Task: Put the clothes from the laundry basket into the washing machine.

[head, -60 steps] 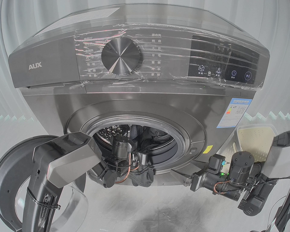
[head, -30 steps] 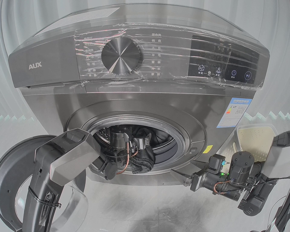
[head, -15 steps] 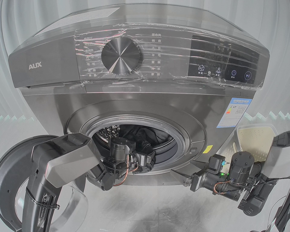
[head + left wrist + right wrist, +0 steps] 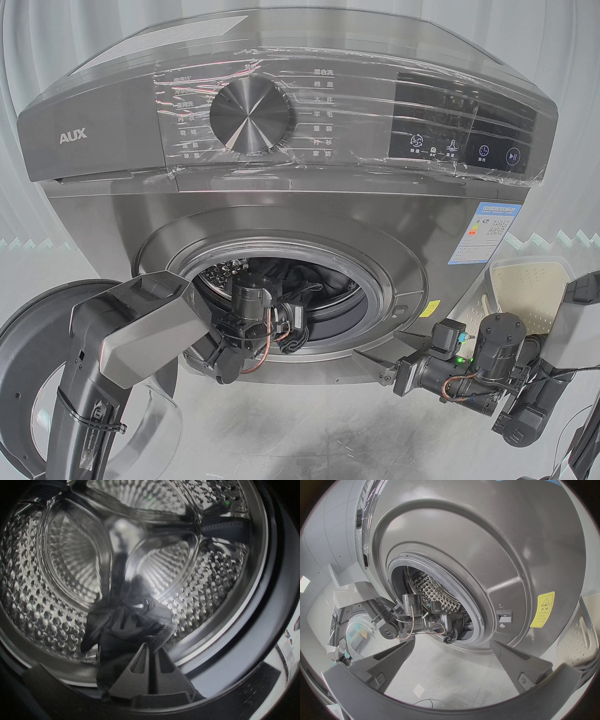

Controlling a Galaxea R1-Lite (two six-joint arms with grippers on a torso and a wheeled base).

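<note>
Now the crumpled dark grey garment is seen inside the dimpled steel drum of the grey front-loading washing machine; two seconds ago it hung below the door opening. Its edge is pinched by the closed left gripper. The right gripper is held spread wide and empty, right of the opening.

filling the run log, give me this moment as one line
left claw: shut on dark garment, in drum | right claw: open, empty, outside drum | step: garment not yet released
</note>
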